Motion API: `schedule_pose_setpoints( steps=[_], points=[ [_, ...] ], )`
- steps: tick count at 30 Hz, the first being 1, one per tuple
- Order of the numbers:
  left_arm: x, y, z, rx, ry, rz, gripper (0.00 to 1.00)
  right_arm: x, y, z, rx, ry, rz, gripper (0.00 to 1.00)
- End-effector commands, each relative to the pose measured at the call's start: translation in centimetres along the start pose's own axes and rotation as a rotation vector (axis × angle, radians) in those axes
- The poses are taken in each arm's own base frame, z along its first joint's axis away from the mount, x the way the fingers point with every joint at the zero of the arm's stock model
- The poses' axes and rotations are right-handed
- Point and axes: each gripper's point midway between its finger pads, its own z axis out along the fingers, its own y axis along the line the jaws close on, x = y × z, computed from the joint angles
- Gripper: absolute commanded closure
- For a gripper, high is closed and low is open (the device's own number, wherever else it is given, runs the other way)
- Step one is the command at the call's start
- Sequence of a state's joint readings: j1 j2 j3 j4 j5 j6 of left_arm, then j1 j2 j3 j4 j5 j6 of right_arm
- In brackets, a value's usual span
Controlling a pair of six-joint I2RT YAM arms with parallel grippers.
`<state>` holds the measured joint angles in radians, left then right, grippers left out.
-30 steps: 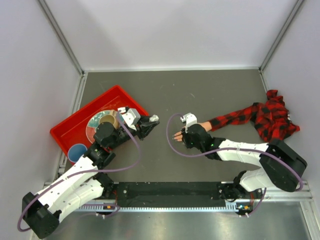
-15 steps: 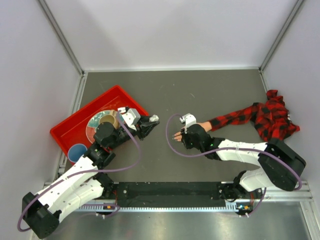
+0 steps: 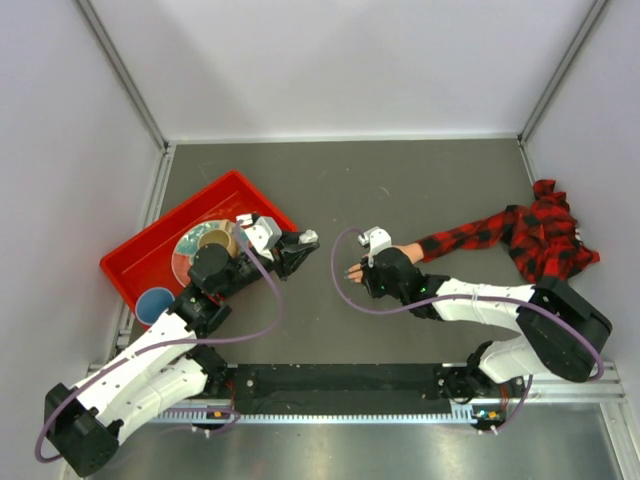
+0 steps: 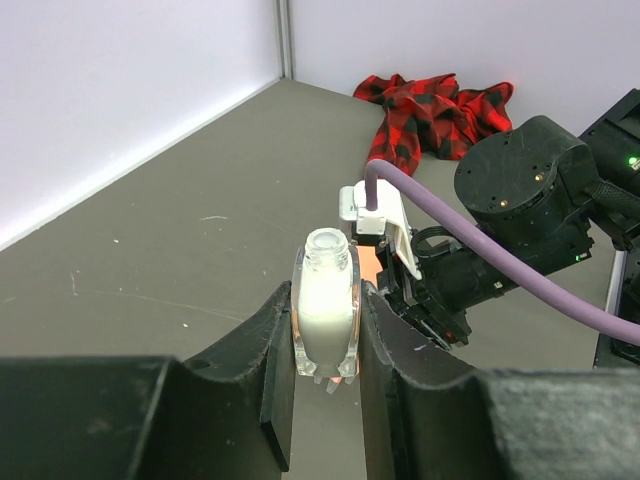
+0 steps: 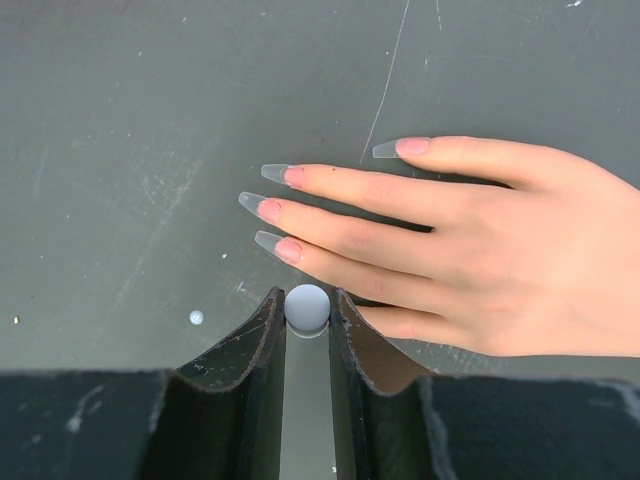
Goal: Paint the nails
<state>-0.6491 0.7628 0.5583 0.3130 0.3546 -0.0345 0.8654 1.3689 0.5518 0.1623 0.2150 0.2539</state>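
Note:
The peach fake hand (image 5: 470,250) lies flat on the grey table, its long clear nails (image 5: 268,241) pointing left. In the top view the hand (image 3: 406,251) shows beside my right gripper (image 3: 372,275), with its plaid sleeve (image 3: 470,233) running right. My right gripper (image 5: 307,308) is shut on a round grey-white cap (image 5: 307,306), just below the lowest finger; any brush under it is hidden. My left gripper (image 4: 325,345) is shut on a small clear uncapped bottle (image 4: 325,315) of white liquid, held upright left of the hand. The bottle also shows in the top view (image 3: 311,237).
A red tray (image 3: 135,262) at the left holds a plate with a brown bowl (image 3: 213,240) and a blue cup (image 3: 155,303). The bunched plaid cloth (image 3: 548,235) lies at the right wall. Metal rails edge the table.

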Motion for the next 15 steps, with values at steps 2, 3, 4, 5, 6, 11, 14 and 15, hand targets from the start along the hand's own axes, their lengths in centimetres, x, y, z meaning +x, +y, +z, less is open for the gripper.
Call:
schedule_pose_setpoints(
  steps=[2, 3, 4, 5, 6, 11, 14, 15],
  points=[
    [-1.37, -0.25, 0.16, 0.015, -0.054, 0.018, 1.0, -3.64, 0.78, 0.11, -0.028, -0.091, 0.016, 1.0],
    [-1.32, -0.27, 0.18, 0.017, -0.053, 0.018, 1.0, -3.7, 0.83, 0.13, -0.029, -0.09, 0.016, 1.0],
    [-1.27, -0.26, 0.2, 0.017, -0.052, 0.017, 1.0, -3.87, 0.85, 0.04, -0.03, -0.095, 0.015, 1.0],
    [-1.27, -0.27, 0.2, 0.017, -0.052, 0.016, 1.0, -3.95, 0.89, 0.0, -0.032, -0.096, 0.015, 1.0],
    [-1.32, -0.25, 0.18, 0.015, -0.053, 0.016, 1.0, -3.97, 1.02, -0.04, -0.038, -0.096, 0.013, 1.0],
    [-1.32, -0.33, 0.19, 0.018, -0.053, 0.016, 1.0, -4.13, 0.88, -0.22, -0.031, -0.099, 0.014, 1.0],
    [-1.28, -0.32, 0.18, 0.018, -0.052, 0.017, 1.0, -3.98, 0.48, -0.36, -0.013, -0.096, 0.015, 1.0],
    [-1.25, -0.28, 0.17, 0.017, -0.05, 0.015, 1.0, -3.82, 0.12, -0.48, 0.004, -0.091, 0.011, 1.0]
  ],
)
